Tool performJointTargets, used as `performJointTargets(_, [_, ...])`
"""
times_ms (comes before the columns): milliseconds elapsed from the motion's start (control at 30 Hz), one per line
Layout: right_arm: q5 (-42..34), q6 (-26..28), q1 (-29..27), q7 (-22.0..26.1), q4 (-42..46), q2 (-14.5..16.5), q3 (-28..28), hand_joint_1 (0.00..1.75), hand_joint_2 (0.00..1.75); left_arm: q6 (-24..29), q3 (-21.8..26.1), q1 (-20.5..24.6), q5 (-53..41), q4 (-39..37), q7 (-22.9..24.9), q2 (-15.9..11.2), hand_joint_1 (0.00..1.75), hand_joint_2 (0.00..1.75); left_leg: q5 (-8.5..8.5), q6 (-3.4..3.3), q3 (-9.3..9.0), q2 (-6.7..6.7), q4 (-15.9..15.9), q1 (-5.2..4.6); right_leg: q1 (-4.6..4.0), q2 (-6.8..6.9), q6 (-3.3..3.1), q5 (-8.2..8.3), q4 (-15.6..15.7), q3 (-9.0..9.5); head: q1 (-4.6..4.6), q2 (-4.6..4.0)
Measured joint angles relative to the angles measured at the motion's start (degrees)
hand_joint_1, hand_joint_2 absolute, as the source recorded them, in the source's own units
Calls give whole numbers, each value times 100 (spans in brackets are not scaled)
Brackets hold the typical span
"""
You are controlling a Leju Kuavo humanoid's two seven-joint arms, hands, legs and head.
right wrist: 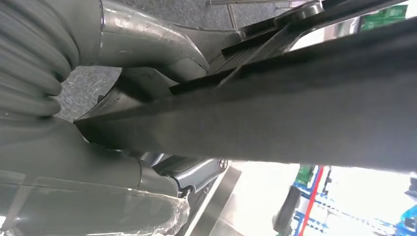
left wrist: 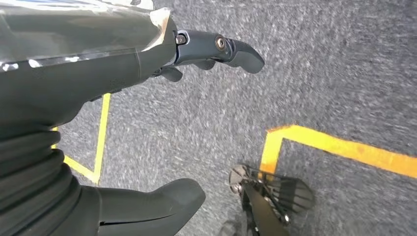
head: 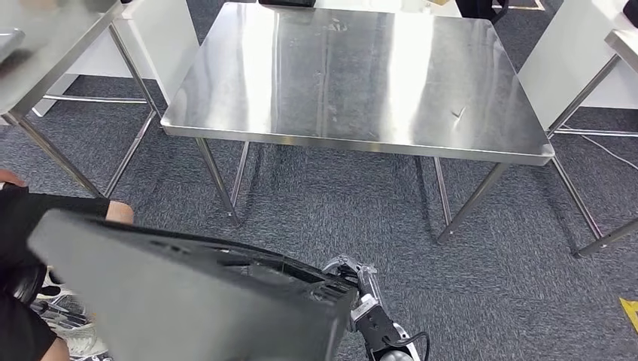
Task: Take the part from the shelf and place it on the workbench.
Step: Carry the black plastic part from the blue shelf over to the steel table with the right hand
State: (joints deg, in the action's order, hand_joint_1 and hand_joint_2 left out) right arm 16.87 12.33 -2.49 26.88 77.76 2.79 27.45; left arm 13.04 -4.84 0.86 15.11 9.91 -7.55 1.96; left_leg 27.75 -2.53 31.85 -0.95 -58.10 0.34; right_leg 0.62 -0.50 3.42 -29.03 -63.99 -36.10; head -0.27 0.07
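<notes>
Carrying the dark flat part (head: 188,301) at six to seven o'clock in the head view, the right hand (head: 365,301) grips its near corner, apparently to keep it level for setting on the steel workbench (head: 361,75) at twelve; a person's leg (head: 22,218) at nine borders the path. Left wrist view: left hand (left wrist: 147,123) empty, fingers apart, over carpet with yellow floor tape (left wrist: 344,147). Right wrist view: the fingers (right wrist: 147,44) clamp the part's edge.

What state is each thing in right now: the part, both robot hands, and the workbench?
Part: dark grey flat panel, tilted, held off the floor, not yet on the workbench.
Right robot hand: grips the part's edge.
Left robot hand: holds nothing, fingers apart, above grey carpet.
Workbench: steel top bare, ahead of the robot.
</notes>
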Motion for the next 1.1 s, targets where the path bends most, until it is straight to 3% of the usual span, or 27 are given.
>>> performJointTargets(67, [0, 0, 2, 5, 7, -5, 0, 175, 175, -1, 12, 5, -2, -1, 0, 27, 0, 175, 57, 50, -49, -19, -6, -21, -32, 2, -56, 232, 534, 254, -3, 0])
performJointTargets(133, [-2, 0, 1, 9, 14, -8, -2, 175, 175, 0, 21, 7, -3, -2, 1, 41, 0, 175, 88, 106, -67, -26, 0, -25, -59, 2, -144, 266, 600, 304, -7, 0])
performJointTargets(233, [-2, -3, 3, 13, 43, -5, -11, 175, 175, -1, 47, 9, -8, -3, 5, 45, 0, 175, 202, 200, -25, 2, -138, 1, 9, 3, -253, 270, 664, 377, -13, 0])
performJointTargets(333, [-20, -51, 9, 46, 51, 4, -19, 175, 175, -33, 62, 12, -70, -3, 102, 106, 0, 175, 648, 283, 497, 47, -1145, 32, 30, 19, -329, 231, 684, 446, -16, 0])
performJointTargets(367, [-31, -78, 11, 64, 49, 4, -21, 175, 175, -38, 62, 10, -94, -3, 154, 146, 0, 175, 749, 303, 712, 53, -1495, 40, 28, 22, -342, 220, 684, 458, -15, 0])
performJointTargets(400, [-43, -107, 15, 83, 46, 3, -22, 175, 175, -28, 62, 8, -108, -3, 201, 191, 0, 175, 720, 315, 838, 56, -1635, 45, 29, 22, -346, 207, 683, 471, -16, 0])
performJointTargets(433, [-60, -136, 24, 105, 40, 3, -23, 175, 175, -9, 62, 8, -117, -3, 245, 235, 0, 175, 597, 324, 880, 60, -1603, 53, 32, 19, -344, 191, 682, 492, -17, 0])
performJointTargets(467, [-81, -159, 38, 127, 30, 4, -21, 175, 175, 16, 62, 10, -117, -3, 279, 265, 0, 175, 364, 325, 775, 68, -1298, 67, 38, 15, -330, 167, 682, 525, -17, 0])
performJointTargets(500, [-105, -183, 60, 149, 17, 4, -20, 175, 175, 50, 62, 14, -117, -3, 305, 293, 0, 175, 116, 325, 604, 80, -879, 84, 40, 11, -305, 138, 681, 560, -16, 0])
performJointTargets(567, [-154, -211, 115, 190, -19, 5, -17, 175, 175, 119, 62, 24, -114, -3, 332, 328, 0, 175, -134, 298, 286, 86, -221, 87, 3, 5, -240, 77, 672, 591, -11, 0])
performJointTargets(633, [-195, -219, 167, 222, -58, 6, -15, 175, 175, 192, 64, 29, -102, -3, 336, 336, 0, 175, -105, 222, 192, 71, -80, 51, -27, 3, -179, 44, 681, 587, -5, 0])
performJointTargets(733, [-225, -223, 213, 245, -108, 11, -2, 175, 175, 333, 97, 19, 3, -3, 327, 290, 0, 175, -113, 82, 161, 64, -50, 42, -3, 11, -104, -35, 580, 564, -4, 0])
performJointTargets(800, [-232, -223, 233, 255, -131, 13, 5, 175, 175, 398, 148, 18, 96, -3, 306, 241, 0, 175, -108, 14, 144, 68, -36, 53, 5, 19, -113, -287, 1, 280, -1, 0])
performJointTargets(867, [-236, -223, 240, 261, -160, 6, 8, 175, 175, 403, 195, 17, 132, -3, 279, 200, 0, 175, -84, -19, 136, 67, -37, 45, 5, 19, -133, -574, -845, -197, 0, 0])
performJointTargets(900, [-239, -223, 237, 261, -177, 1, 8, 175, 175, 397, 214, 13, 138, -3, 265, 186, 0, 175, -70, -24, 124, 62, -38, 41, 6, 19, -115, -610, -1080, -359, -1, 0])
performJointTargets(933, [-242, -222, 235, 261, -190, -5, 8, 175, 175, 386, 233, 9, 145, -3, 244, 174, 0, 175, -54, -24, 104, 55, -38, 40, 7, 19, -81, -545, -1087, -410, 0, 0])
performJointTargets(1000, [-247, -220, 238, 261, -201, -13, 7, 175, 175, 346, 255, 1, 165, -3, 193, 155, 0, 175, -10, -2, 38, 37, -38, 40, 10, 26, 2, -170, -419, -169, 1, 0])
performJointTargets(1067, [-254, -216, 239, 263, -201, -21, 7, 175, 175, 290, 263, 0, 180, -3, 132, 137, 0, 175, 48, 52, -17, 21, -44, 15, -4, 40, -4, 177, 331, 152, -1, 0])
performJointTargets(1100, [-261, -213, 238, 266, -201, -27, 7, 175, 175, 267, 265, 0, 183, -3, 102, 127, 0, 175, 70, 80, -30, 15, -44, 3, -16, 45, -41, 257, 520, 236, -3, 0])
